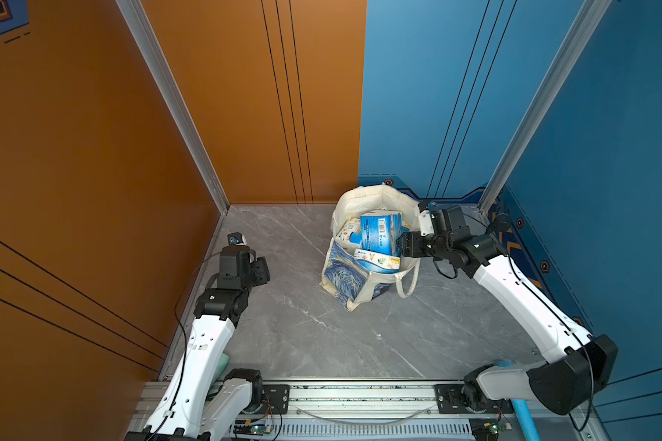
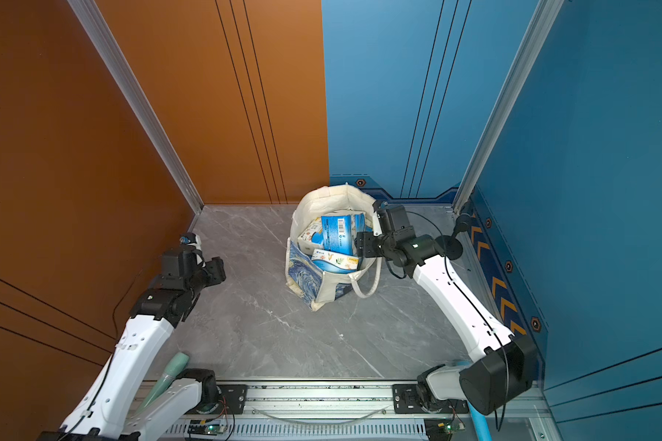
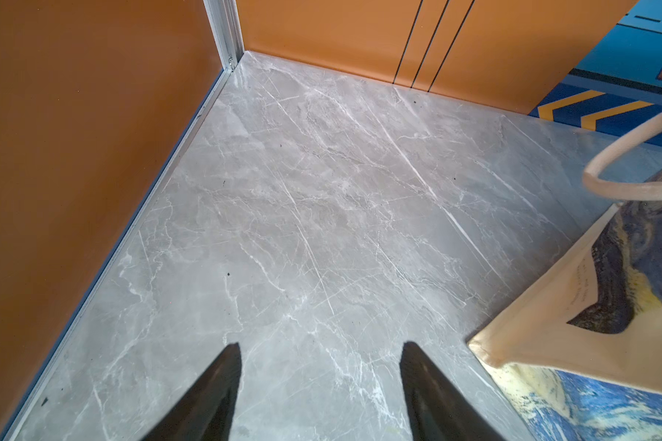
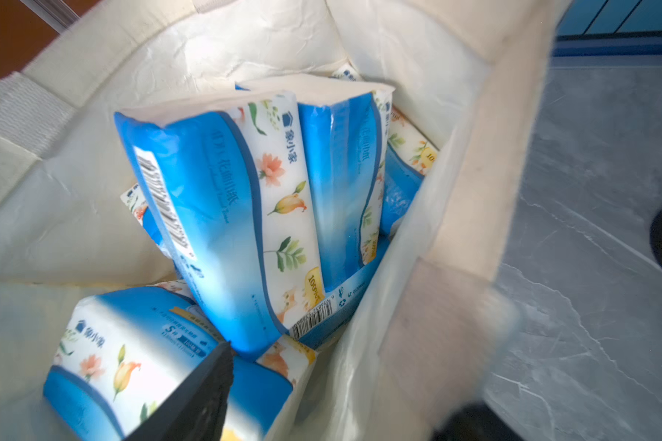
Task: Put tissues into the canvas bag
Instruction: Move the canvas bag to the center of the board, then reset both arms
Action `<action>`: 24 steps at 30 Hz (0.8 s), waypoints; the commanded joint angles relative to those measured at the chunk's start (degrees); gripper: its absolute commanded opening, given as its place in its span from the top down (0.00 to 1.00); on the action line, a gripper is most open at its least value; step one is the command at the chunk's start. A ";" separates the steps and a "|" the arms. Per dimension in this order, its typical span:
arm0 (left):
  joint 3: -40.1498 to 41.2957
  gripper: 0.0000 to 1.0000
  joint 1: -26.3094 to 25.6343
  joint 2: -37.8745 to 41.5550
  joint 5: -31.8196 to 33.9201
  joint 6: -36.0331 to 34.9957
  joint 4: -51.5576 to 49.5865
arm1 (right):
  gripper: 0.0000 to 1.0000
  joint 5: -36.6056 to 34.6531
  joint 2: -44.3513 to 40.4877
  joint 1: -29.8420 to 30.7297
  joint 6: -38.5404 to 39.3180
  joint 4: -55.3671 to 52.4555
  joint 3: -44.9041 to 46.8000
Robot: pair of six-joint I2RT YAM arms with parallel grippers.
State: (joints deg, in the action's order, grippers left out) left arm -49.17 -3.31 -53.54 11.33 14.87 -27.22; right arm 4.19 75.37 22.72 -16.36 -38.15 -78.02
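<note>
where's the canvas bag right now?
In both top views the canvas bag stands near the back of the marble table, right of centre, close to the blue wall. The right gripper is at its right rim, and tissues sit inside.

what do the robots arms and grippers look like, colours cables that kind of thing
The left arm and right arm have white shell links with small holes, joined by black joint housings. A thin black cable runs along each. The left gripper and right gripper are black, with tapering pointed fingers.
</note>
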 commanded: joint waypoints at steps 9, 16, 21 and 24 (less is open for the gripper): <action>12.10 0.16 0.59 -4.38 -2.26 -6.58 31.04 | 0.13 -7.74 -14.73 -11.74 0.22 -0.49 5.05; 19.05 0.02 0.06 -13.88 2.82 -11.91 48.14 | 0.12 -7.47 -14.20 -19.85 -3.88 14.39 17.79; 24.44 0.02 -0.64 -20.99 6.01 -14.50 62.74 | 0.10 -11.80 -13.49 -21.22 -3.82 30.25 28.07; 25.62 0.02 -1.45 -24.70 7.78 -14.79 67.56 | 0.04 -14.68 -11.36 -21.23 -2.87 38.03 32.77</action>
State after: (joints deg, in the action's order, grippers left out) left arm -24.51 -4.01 -76.42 15.68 2.15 30.30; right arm -6.04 62.54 1.74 -19.35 -12.99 -47.99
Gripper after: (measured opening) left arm 0.976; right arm 0.945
